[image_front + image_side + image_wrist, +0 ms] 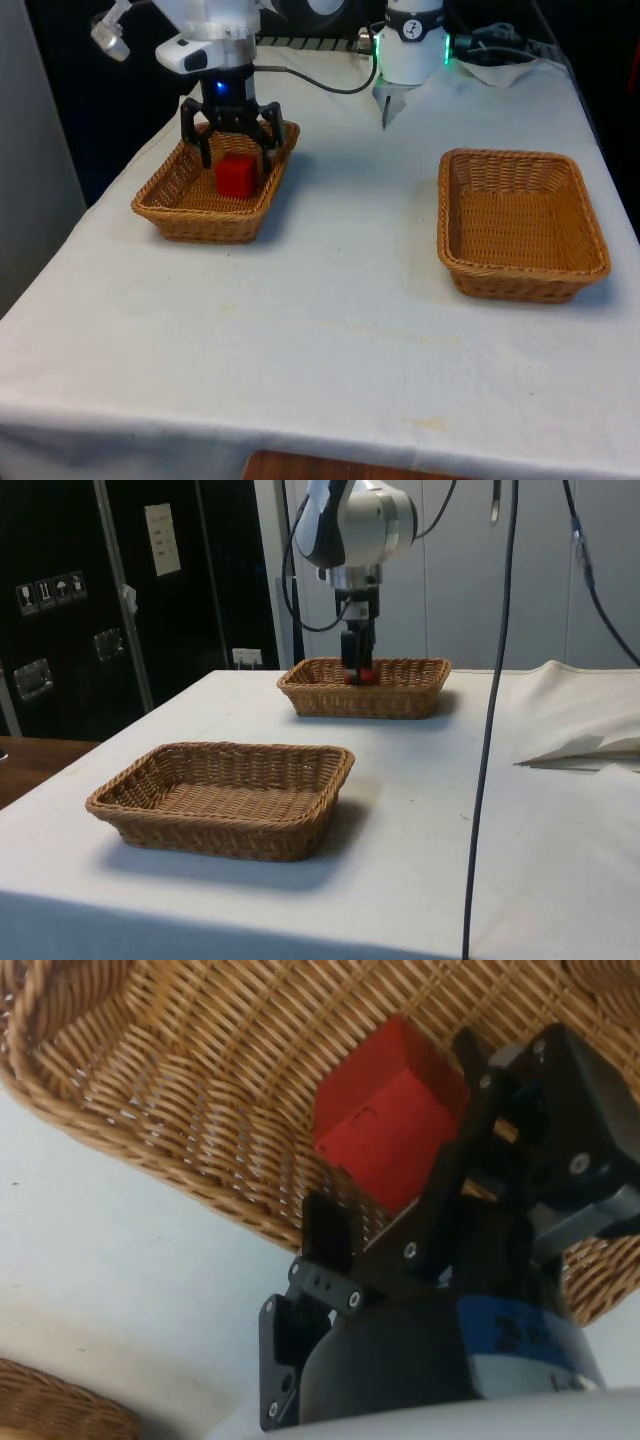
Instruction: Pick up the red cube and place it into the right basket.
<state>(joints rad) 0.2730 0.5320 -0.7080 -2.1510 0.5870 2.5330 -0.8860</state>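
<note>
Red cube (237, 176) was the star here, but going big to small: the surface (330, 330) was covered in a white cloth, and two wicker baskets sat on it, well apart. One basket (218, 190) was on the front view's left, near the robot's end, and the other basket (521, 224) sat on the front view's right with nothing in it. In the side view the empty one (222, 798) was the nearer of the two and the one holding the cube (365, 687) was further back.

The white arm (205, 35) reached down over the left-hand basket, and the black pincer (233, 150) hung right inside it (low, down between the walls). Its fingers (327, 1232) were spread, one on each side of the cube, and in the wrist view they looked released rather than clenched on it, with the cube (390, 1127) sitting flat on the woven floor. The side view showed the cube (361, 677) peeking out red just under the pincer (357, 670).
</note>
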